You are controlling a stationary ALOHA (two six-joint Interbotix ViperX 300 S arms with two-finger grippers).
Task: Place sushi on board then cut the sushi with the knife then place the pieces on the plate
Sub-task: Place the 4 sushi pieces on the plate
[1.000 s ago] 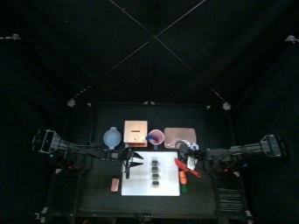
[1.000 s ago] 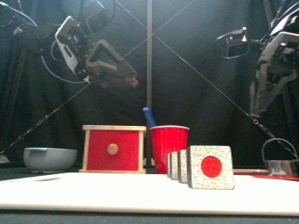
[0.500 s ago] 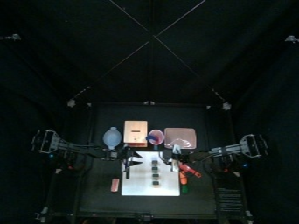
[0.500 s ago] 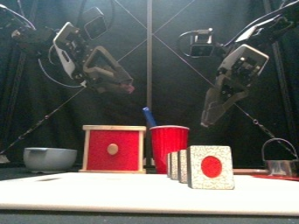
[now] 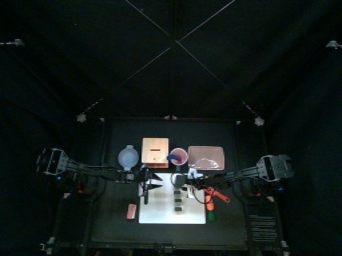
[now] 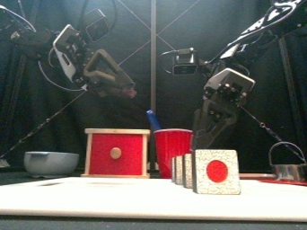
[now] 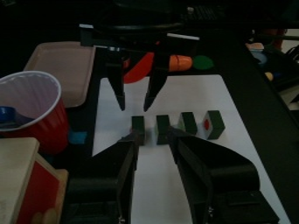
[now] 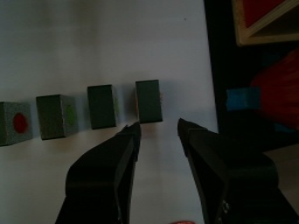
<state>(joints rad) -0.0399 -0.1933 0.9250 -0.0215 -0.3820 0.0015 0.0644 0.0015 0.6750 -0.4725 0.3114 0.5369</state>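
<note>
- Over the white board's (image 5: 160, 215) back edge, the right gripper (image 8: 162, 128) hangs clear of the surface with its jaws spread apart and nothing between them. The front view shows it just above the sushi.
- Just beyond its jaws, in the right wrist view, lies the sushi (image 8: 147, 98): four dark green pieces in a row with small gaps between them. The gripper points at the end piece nearest the board's back edge.
- The left gripper (image 7: 158, 144) is held high over the board's back left part, facing the right one across the row. Its jaws are also parted and empty.
- The row of sushi runs from the board's back edge toward its front edge, slightly right of the middle. From the front, the nearest piece shows a white speckled face with a red centre.
- A red toy (image 5: 214, 194) lies slanted near the board's right edge. I cannot tell what it is.
- Behind the board, along the table's back, stand in order from left to right a blue-grey bowl (image 5: 128, 155), a wooden box (image 6: 118, 153) with a red drawer front, a red cup (image 6: 174, 146) holding a blue knife (image 6: 153, 118), and the pink plate (image 5: 205, 157).
- A metal cutter (image 6: 285, 163) stands toward the table's right edge.
- A small pink toy (image 5: 131, 210) lies on the table just off the board's left edge.
</note>
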